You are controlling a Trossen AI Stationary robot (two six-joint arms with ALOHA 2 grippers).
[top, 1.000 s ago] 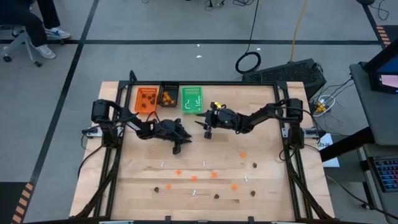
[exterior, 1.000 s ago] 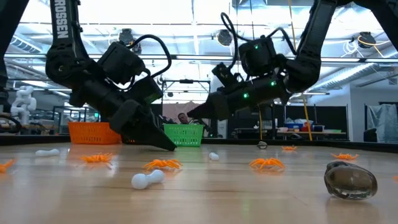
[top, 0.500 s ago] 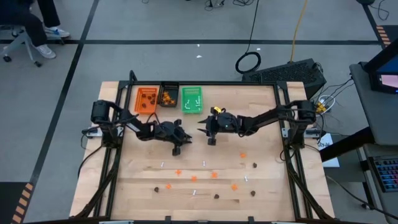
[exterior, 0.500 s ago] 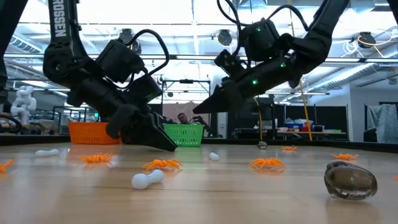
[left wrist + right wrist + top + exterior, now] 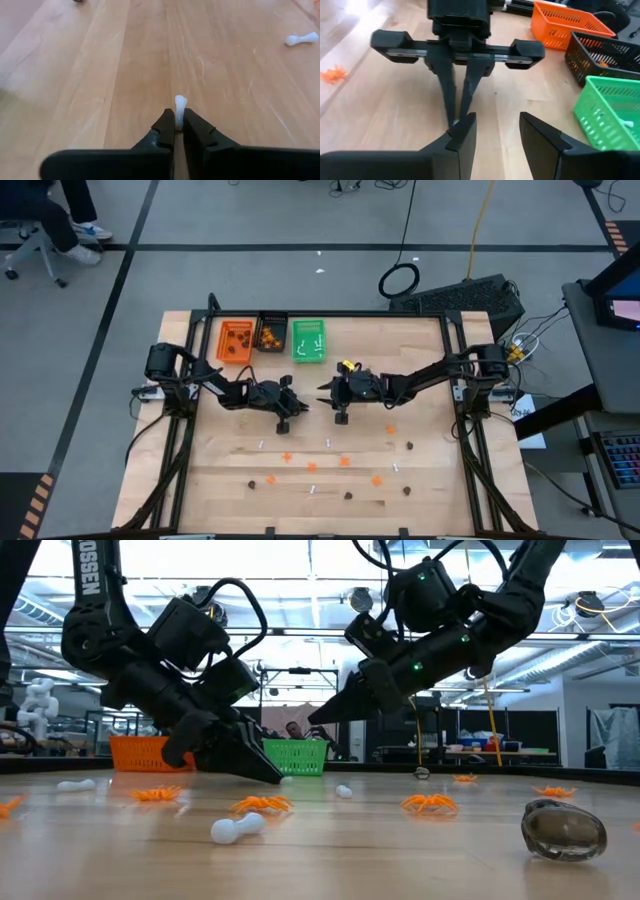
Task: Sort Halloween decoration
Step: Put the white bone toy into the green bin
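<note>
My left gripper [image 5: 298,406] is low over the table's middle, its fingers shut on a thin white stick [image 5: 180,102]. My right gripper [image 5: 497,125] hovers open just to its right, higher up and facing it, with nothing between its fingers; the low view shows its tip [image 5: 315,720] well above the wood. More trinkets lie loose on the near half of the table: orange blobs [image 5: 312,466], dark brown blobs [image 5: 409,446] and white sticks [image 5: 328,443]. My left gripper pinches the white stick's near end [image 5: 178,119] between its two fingertips. The fingers slant down toward the table and lie along the stick. The stick's knobbed far end [image 5: 180,101] juts out past the fingertips. Whether it is clear of the wood I cannot tell.
An orange tray [image 5: 235,340], a black tray [image 5: 270,335] and a green tray [image 5: 308,340] stand side by side at the far edge, left of centre. Another white stick [image 5: 301,39] lies a little way off. Bare wood surrounds both grippers.
My right gripper has moved from beside the green tray toward the table's near edge and now stands opposite my left gripper.
</note>
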